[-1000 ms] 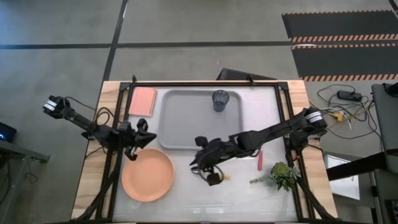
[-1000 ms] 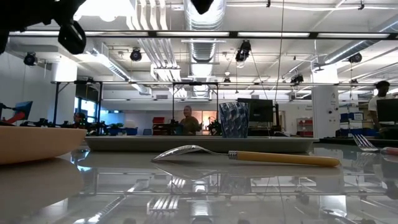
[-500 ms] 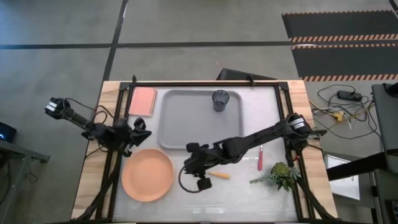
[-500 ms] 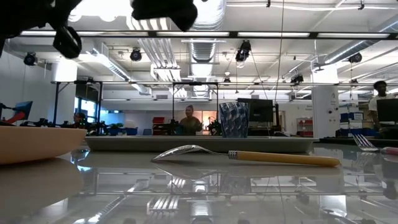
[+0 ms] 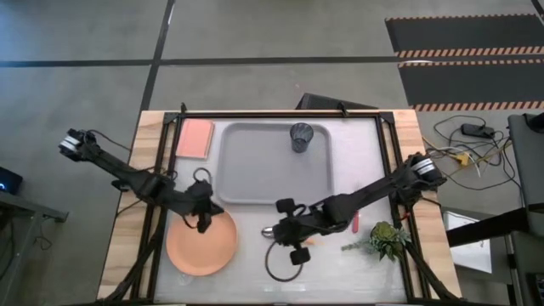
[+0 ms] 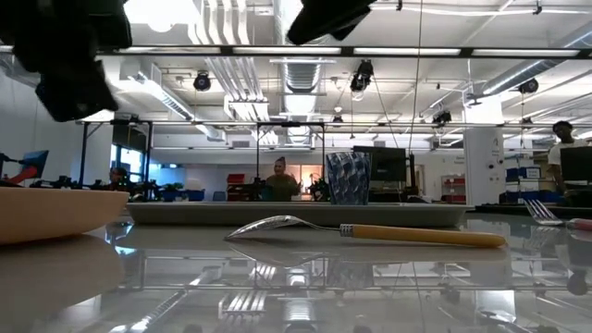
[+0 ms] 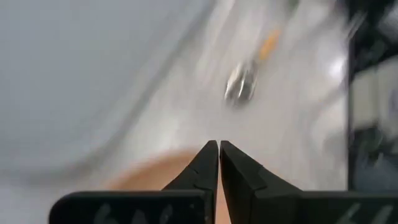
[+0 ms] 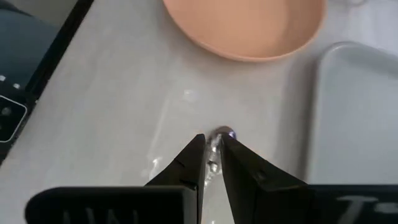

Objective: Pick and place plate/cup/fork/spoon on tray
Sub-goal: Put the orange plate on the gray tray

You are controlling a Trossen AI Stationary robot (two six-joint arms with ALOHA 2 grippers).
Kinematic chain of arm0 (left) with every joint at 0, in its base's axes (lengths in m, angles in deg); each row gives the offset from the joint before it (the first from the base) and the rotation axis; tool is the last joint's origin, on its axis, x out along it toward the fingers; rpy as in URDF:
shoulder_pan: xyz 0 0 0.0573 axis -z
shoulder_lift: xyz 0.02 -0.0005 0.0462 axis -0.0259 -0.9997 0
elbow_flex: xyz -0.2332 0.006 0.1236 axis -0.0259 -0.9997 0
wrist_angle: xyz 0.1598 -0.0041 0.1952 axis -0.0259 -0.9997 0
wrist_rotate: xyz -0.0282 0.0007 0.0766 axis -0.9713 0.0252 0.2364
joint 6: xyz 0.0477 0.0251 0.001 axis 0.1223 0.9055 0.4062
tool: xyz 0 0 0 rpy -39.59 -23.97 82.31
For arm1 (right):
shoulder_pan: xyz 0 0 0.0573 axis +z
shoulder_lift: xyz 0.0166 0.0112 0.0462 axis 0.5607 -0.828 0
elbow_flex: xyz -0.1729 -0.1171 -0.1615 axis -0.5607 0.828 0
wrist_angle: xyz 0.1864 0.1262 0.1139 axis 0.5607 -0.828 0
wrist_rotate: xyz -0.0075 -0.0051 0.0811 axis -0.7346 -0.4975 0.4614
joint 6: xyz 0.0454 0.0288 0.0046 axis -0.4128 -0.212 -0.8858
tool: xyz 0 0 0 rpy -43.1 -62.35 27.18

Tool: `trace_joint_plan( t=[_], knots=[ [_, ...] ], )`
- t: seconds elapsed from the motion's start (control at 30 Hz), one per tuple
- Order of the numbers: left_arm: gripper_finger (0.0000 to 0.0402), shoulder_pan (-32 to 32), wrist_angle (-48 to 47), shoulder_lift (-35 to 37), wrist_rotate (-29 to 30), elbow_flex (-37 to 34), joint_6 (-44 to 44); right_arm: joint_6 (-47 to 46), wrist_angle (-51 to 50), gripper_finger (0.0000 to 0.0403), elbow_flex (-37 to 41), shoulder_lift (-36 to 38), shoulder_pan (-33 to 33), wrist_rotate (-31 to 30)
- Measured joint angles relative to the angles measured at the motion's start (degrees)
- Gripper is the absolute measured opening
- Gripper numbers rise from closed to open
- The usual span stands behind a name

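Both arms are dark, slender and jointed. The left arm (image 5: 127,174) ends in a pale cap at the frame's left; the right arm (image 5: 374,191) carries a white band by its outer joint. A black cable (image 5: 280,259) loops below the right gripper (image 5: 285,231). The fingers (image 8: 186,165) are matte black, tapering wedges.

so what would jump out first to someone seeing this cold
The big grey tray at the table's middle holds only the dark cup. Nearer the front, the salmon plate lies with the left gripper, fingers shut, over its rim. The right gripper hangs above the orange-handled spoon.
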Motion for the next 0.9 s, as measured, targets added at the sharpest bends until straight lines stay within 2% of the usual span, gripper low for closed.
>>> trace_joint_plan(
  t=[0.1, 0.27, 0.47, 0.6, 0.73, 0.9],
  knots=[
    [0.0000, 0.13, -2.11, -3.88, -7.36, 3.33, -3.94, -1.78, 0.08, 0.0038, 3.17, 3.61, 0.97, -3.32],
    [0.0000, 2.54, -1.75, -10.75, -14.66, 7.17, -15.09, -1.32, 4.59, 0.0038, 9.90, 9.85, 2.64, -7.24],
    [0.0000, 7.45, -1.46, -20.64, -14.86, 13.65, -28.59, 6.95, 21.91, 0.0038, 21.49, 18.26, 2.99, -7.17],
    [0.0000, 9.21, -0.64, -27.42, -16.10, 17.07, -36.22, 11.41, 29.51, 0.0038, 27.62, 24.40, 2.25, -7.20],
    [0.0000, 10.44, 0.17, -31.57, -16.91, 19.77, -40.62, 12.79, 34.71, 0.0038, 32.55, 29.93, 1.86, -7.20],
    [0.0000, 11.17, 0.03, -34.19, -16.46, 21.35, -43.43, 13.92, 36.28, 0.0038, 36.94, 34.52, 1.86, -7.16]
  ],
)
